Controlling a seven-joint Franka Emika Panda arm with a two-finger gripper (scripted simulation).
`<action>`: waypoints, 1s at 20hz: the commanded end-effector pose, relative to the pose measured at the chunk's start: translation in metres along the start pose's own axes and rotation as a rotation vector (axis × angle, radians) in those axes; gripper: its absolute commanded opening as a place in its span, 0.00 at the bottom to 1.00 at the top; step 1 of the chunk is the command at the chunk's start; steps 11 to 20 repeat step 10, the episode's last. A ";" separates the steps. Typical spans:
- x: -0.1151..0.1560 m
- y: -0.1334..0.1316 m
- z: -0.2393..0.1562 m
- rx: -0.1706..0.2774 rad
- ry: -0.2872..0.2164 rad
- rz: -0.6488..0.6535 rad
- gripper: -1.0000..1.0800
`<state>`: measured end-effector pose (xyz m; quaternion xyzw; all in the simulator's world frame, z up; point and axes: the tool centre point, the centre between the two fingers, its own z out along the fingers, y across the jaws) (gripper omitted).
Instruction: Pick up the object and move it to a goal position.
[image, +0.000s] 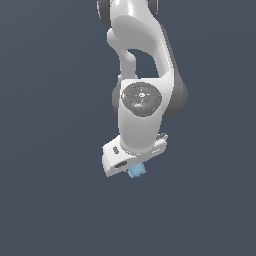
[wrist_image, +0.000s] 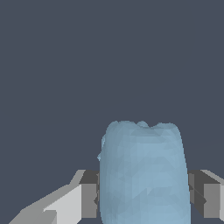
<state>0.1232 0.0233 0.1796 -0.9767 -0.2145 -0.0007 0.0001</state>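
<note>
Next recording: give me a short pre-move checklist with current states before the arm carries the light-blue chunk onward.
1. Small light-blue lumpy matte chunk sits between the fingers: ok.
2. White pincer shut on the chunk, both fingers against its sides: ok.
3. Chunk off any surface: cannot tell, background is uniform.
4. Goal position in sight: not ok, no marker in either view.
5. Obstacles near the white robot arm: none visible, ok.

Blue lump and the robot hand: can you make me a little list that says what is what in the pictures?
robot: one white arm
gripper: gripper, closed on the lump
held thing: light-blue lumpy chunk
fit: fingers press it from both sides
exterior view: chunk peeks out under the gripper
background: plain dark grey-blue, nothing else visible
</note>
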 end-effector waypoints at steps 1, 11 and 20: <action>0.003 0.001 -0.012 0.001 -0.001 0.000 0.00; 0.009 0.004 -0.027 0.000 -0.001 0.000 0.00; 0.009 0.004 -0.027 0.000 -0.001 0.000 0.00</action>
